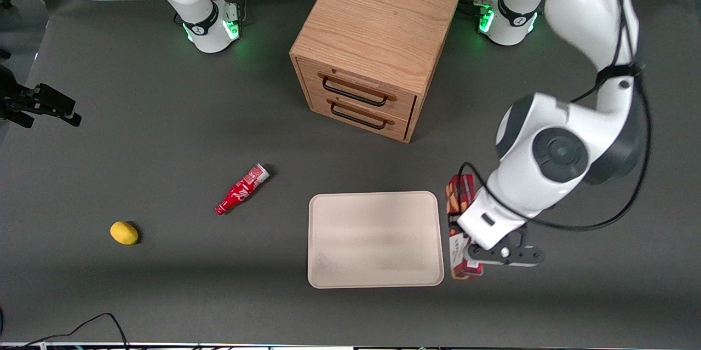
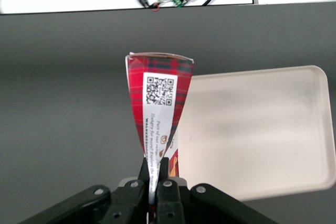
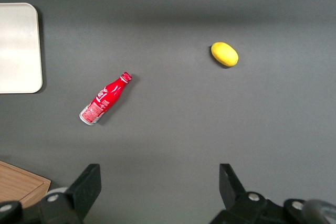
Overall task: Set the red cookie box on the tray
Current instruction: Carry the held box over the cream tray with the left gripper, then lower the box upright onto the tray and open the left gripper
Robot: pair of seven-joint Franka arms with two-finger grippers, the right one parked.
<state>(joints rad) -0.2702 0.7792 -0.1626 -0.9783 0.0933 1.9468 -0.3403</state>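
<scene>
**Box gripped at the tray's edge, not yet over it**

The gripper (image 2: pixel 154 174) is clenched on the box (image 1: pixel 460 196): in the wrist view its two fingers (image 2: pixel 164 171) pinch the narrow edge of the carton, and the white label end with its printed code faces the camera. In the front view the gripper sits over the box's middle, hiding part of it, with red cardboard showing at both ends of the wrist.

The box is just beside the tray (image 1: pixel 323 279), along the tray's short side toward the working arm's end of the table. Its long axis runs parallel to that side, from nearer the front camera toward the cabinet (image 1: pixel 378 27). I cannot tell whether it rests on the table or is lifted off it.

The coming move, as I judge it, turns on a sideways shift: the tray lies toward the parked arm's end from the box, so the carton needs to travel across its own width, over the low rim, then down onto the tray's bare surface. The tray is much wider than the box, so no turn seems needed.

A bottle (image 1: pixel 241 190) and a lemon (image 1: pixel 124 232) lie well apart from the tray, toward the parked arm's end.
</scene>
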